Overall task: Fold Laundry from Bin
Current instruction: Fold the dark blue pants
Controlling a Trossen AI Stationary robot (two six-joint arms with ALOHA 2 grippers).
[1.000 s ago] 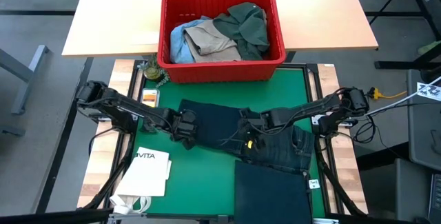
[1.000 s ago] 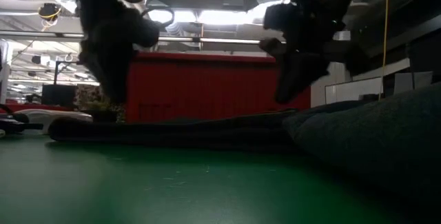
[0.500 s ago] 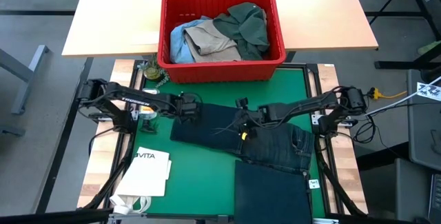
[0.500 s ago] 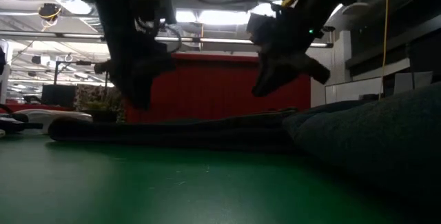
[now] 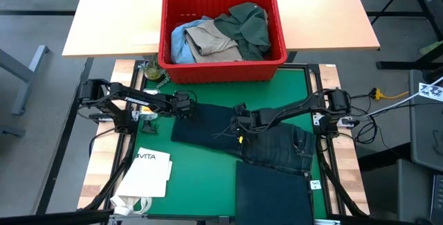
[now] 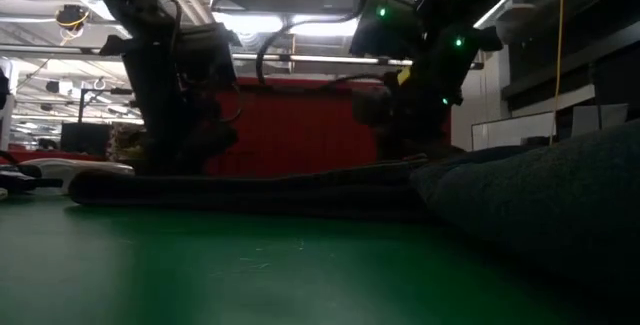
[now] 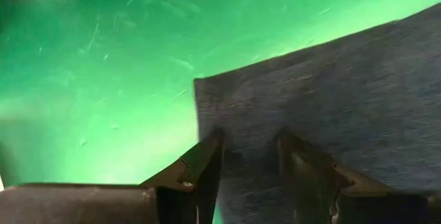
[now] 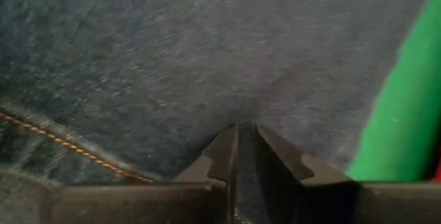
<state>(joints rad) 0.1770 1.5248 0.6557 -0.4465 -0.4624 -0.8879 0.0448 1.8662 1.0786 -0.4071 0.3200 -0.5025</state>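
Dark navy trousers (image 5: 239,135) lie spread flat on the green mat (image 5: 201,176). My left gripper (image 7: 248,148) is open, low over their far left corner (image 7: 207,89); one finger stands at the cloth's edge and the other over the cloth. My right gripper (image 8: 241,138) is shut but for a slit, its tips down at the trousers' denim (image 8: 207,58) near their far edge, about midway along (image 5: 239,118). The red bin (image 5: 221,73) stands beyond the mat and holds a green shirt (image 5: 246,24), a khaki garment (image 5: 211,39) and light blue denim (image 5: 178,41). My left gripper comes slanting down at the trousers' far left corner (image 7: 207,89); whether its fingers (image 7: 289,148) touch the cloth I cannot tell. My right gripper's fingertips (image 8: 227,141) slant down onto the denim beside an orange seam (image 8: 76,148); I cannot tell whether they touch it.
A white paper bag printed VITA (image 5: 149,173) lies at the mat's near left. A folded dark garment (image 5: 273,194) lies at the near edge, right of centre. A small plant (image 5: 154,71) and a card (image 5: 149,98) sit at the mat's far left corner.
My left gripper has swung toward the far edge and sunk to the trousers' far left corner, rolling as it went. My right gripper has sunk toward the cloth, shifting a little left and toward the far edge. The trousers have stayed in place.
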